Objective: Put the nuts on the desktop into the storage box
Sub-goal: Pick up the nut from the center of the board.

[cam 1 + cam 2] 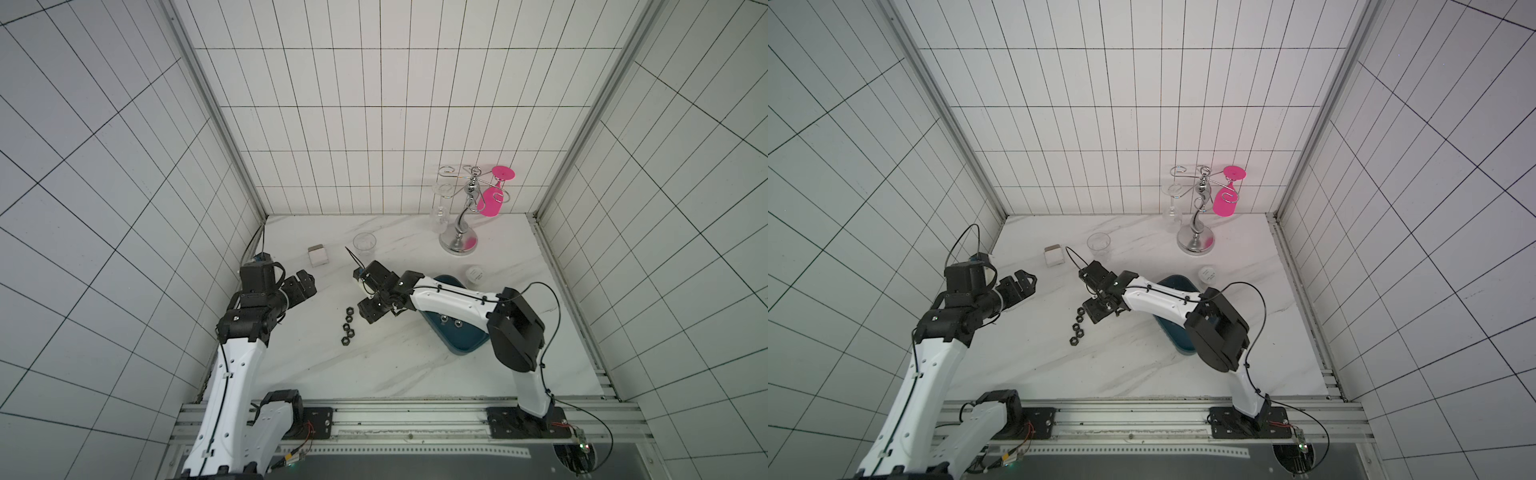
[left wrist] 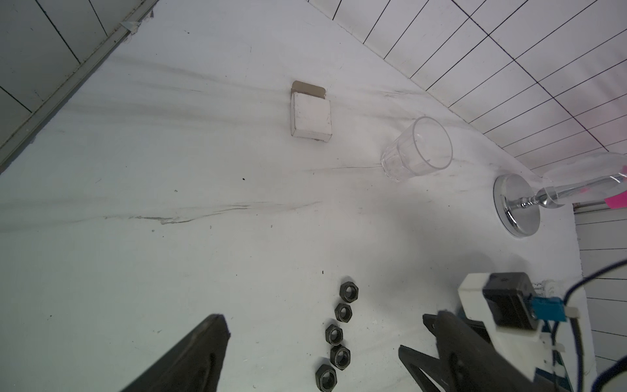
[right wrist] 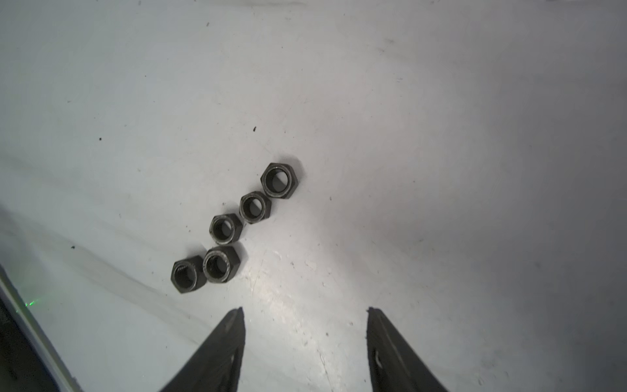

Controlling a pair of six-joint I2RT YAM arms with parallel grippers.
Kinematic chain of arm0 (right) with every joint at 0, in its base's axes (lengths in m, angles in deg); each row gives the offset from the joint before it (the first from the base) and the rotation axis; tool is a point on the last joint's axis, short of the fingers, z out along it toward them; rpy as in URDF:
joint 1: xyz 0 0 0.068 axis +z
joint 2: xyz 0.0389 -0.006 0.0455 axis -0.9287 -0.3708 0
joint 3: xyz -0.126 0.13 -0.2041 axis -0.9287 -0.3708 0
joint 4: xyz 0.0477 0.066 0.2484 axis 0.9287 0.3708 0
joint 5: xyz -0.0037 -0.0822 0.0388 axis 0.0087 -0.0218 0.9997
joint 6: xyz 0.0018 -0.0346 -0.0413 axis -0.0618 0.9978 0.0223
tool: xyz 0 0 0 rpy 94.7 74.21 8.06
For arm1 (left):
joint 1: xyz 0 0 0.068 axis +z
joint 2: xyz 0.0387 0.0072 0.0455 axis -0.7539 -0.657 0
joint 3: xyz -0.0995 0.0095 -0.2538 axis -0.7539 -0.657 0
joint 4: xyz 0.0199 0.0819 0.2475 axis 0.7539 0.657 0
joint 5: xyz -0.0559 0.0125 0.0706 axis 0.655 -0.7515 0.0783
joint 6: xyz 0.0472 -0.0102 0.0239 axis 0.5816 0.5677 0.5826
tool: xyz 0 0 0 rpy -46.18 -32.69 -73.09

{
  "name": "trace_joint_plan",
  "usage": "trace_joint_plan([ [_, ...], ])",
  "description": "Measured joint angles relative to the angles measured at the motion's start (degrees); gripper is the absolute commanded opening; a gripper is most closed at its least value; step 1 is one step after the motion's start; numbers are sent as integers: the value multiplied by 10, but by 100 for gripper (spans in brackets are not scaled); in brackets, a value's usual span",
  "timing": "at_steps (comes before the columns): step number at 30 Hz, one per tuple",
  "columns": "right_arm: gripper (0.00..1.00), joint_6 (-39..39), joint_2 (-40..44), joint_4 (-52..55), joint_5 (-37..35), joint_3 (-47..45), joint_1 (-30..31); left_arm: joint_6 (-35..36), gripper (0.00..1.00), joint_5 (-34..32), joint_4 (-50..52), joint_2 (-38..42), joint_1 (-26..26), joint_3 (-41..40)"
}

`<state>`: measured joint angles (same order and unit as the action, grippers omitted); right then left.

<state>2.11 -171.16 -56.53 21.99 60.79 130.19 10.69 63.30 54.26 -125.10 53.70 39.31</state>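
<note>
Right wrist view: my right hand (image 3: 305, 309), half open and empty, hovers beside five black nuts (image 3: 252, 207) lying mid worktop (image 3: 441, 135); their row runs toward the front edge, nearer this hand than my wide-open left hand (image 1: 307, 284).

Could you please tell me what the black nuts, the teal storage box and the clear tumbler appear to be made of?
Black nuts: likely steel, dull black finish; crisp hex faces, threaded bores.
Storage box: probably plastic, matte dark teal; rounded moulded corners, low rim.
Clear tumbler: glass or hard clear plastic, cannot tell which; see-through, faceted lower wall.
</note>
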Motion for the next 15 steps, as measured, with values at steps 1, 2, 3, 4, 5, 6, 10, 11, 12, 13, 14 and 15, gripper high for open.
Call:
trace_joint_plan([
  [1,63,-2,-20,6,-3,23,2,0,99,-5,3,0,2,0],
  [2,64,-2,-40,14,-9,47,3,0,99,-11,5,0,4,0],
  [3,64,-3,-53,19,-12,64,5,0,99,-17,7,0,8,0],
  [4,64,-3,-68,26,-15,85,6,1,99,-22,9,0,14,0],
  [5,64,-3,-83,33,-18,106,8,2,99,-27,10,0,22,0],
  [6,64,-3,-94,39,-20,122,8,4,98,-29,12,-1,29,0],
  [10,64,-3,-141,60,-28,182,11,6,99,-31,20,-10,63,0],
  [11,64,-3,-150,65,-28,193,12,7,98,-31,21,-12,70,0],
  [12,63,-2,-160,70,-29,204,12,7,99,-30,21,-12,74,0],
  [13,63,-1,-169,74,-30,214,12,8,99,-30,22,-13,78,0],
  [14,62,1,-177,80,-30,223,12,9,99,-29,22,-13,81,0],
  [15,61,3,-184,86,-30,231,12,9,98,-29,22,-13,83,0],
])
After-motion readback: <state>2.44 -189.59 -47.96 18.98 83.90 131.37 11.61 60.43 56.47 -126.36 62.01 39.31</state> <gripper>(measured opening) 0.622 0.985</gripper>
